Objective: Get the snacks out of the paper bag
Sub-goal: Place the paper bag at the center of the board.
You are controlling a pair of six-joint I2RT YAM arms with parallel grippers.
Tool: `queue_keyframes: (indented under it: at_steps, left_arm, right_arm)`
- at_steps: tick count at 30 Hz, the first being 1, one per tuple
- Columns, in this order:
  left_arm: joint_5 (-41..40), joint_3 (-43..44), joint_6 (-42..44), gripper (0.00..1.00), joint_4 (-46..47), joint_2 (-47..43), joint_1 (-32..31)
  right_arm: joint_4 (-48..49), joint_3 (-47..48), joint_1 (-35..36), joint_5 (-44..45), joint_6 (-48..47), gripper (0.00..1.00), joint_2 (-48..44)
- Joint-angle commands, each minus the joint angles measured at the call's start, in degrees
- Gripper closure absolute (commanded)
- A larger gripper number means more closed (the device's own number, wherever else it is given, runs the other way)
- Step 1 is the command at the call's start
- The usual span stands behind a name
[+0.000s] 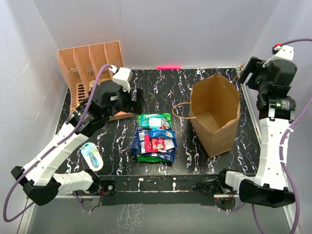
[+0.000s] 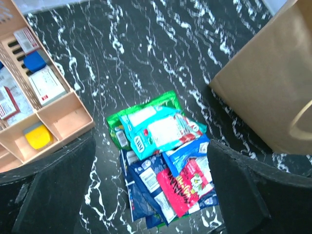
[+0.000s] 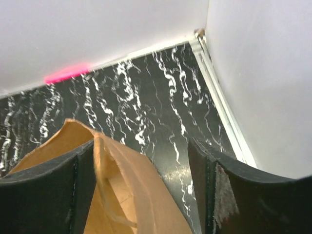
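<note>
Black marbled tabletop [image 1: 161, 83] carries the snacks [image 1: 155, 139] in one overlapping heap just left of the upright, open paper bag [image 1: 214, 117]. You see the lower packets only by their edges, and the print is too blurred to read. Your left gripper [image 2: 151, 170] hangs above the heap, spread wide and empty. Your right gripper [image 3: 141, 190], likewise spread and holding nothing, frames the bag's rim, the rest cut off.

Printed labels on the snacks [image 2: 161, 161] piled near the middle of the worktop [image 2: 146, 58], too blurred to read. Dark script on the red packet [image 2: 187, 187], illegible. Labels on small boxes [image 2: 46, 85] in the orange organiser [image 2: 68, 119] at the far left corner, likewise unreadable.
</note>
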Motion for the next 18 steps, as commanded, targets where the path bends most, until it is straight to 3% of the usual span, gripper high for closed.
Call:
queue_keyframes:
  at_steps: [1, 5, 7, 11, 15, 18]
  left_arm:
    - [-4.8, 7.8, 2.2, 0.02, 1.1, -1.0, 0.2]
    - [-8.2, 12.8, 4.0, 0.01, 1.9, -2.7, 0.2]
    - [-9.0, 14.5, 5.0, 0.02, 2.5, -3.8, 0.2]
    - [-10.0, 17.8, 5.7, 0.02, 1.9, -4.9, 0.2]
    - [-12.1, 19.8, 6.9, 0.02, 1.5, -6.6, 0.2]
    - [-13.0, 20.4, 7.6, 0.02, 2.6, -9.0, 0.1]
  right_arm:
    - [-6.4, 12.2, 0.6, -3.8, -2.1, 0.21, -1.3]
    - [-6.0, 14.7, 4.9, -7.7, -3.6, 0.07, -5.1]
    - [-5.6, 14.0, 7.2, -5.5, -4.3, 0.04, -6.6]
    - [-6.7, 13.6, 8.9, 0.5, -4.8, 0.03, -8.0]
    - [-5.3, 13.8, 10.3, -3.5, -5.5, 0.02, -10.9]
    - [-3.0, 13.7, 11.2, -11.3, -5.8, 0.02, -13.9]
